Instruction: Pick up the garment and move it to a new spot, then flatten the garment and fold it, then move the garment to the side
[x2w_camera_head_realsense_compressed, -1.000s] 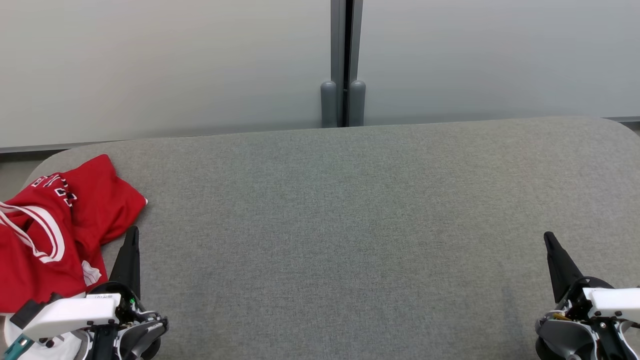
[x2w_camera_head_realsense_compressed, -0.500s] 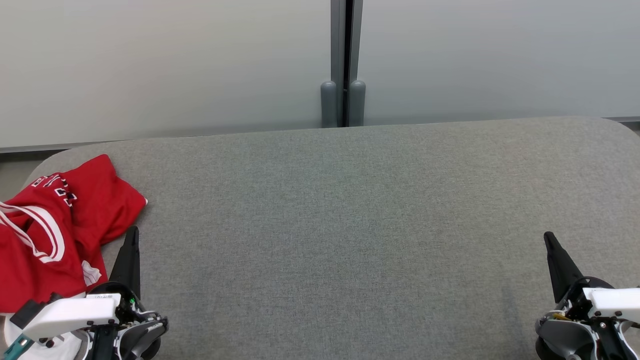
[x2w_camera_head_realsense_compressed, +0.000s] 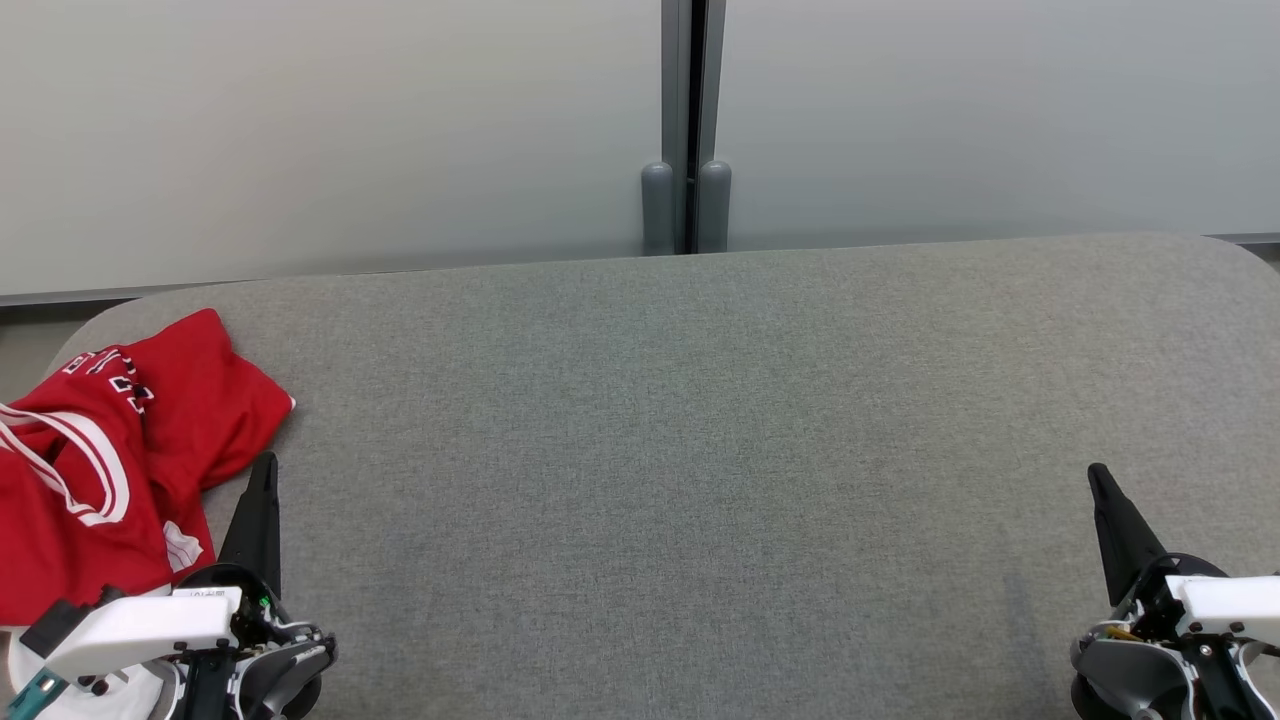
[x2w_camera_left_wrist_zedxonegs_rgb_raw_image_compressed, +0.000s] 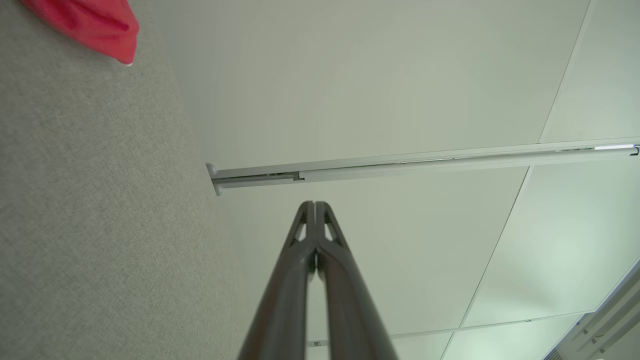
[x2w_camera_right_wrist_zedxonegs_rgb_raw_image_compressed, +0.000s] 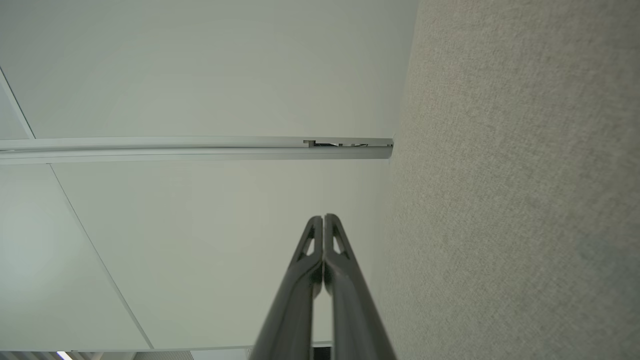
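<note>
My left gripper (x2w_camera_head_realsense_compressed: 264, 472) hangs just beside the crumpled red garment (x2w_camera_head_realsense_compressed: 110, 460) on the counter (x2w_camera_head_realsense_compressed: 700, 450), right gripper (x2w_camera_head_realsense_compressed: 1098, 476) well apart; fingers (x2w_camera_left_wrist_zedxonegs_rgb_raw_image_compressed: 287, 300) clenched, empty.

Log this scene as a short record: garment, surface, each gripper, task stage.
garment: red jersey with white trim, crumpled, lying at the table's left end
table: grey fabric top with rounded corners
left gripper: shut, holding nothing, just beside the garment's right edge
right gripper: shut, holding nothing, at the table's right end, far from the garment
stage: garment not yet picked up
</note>
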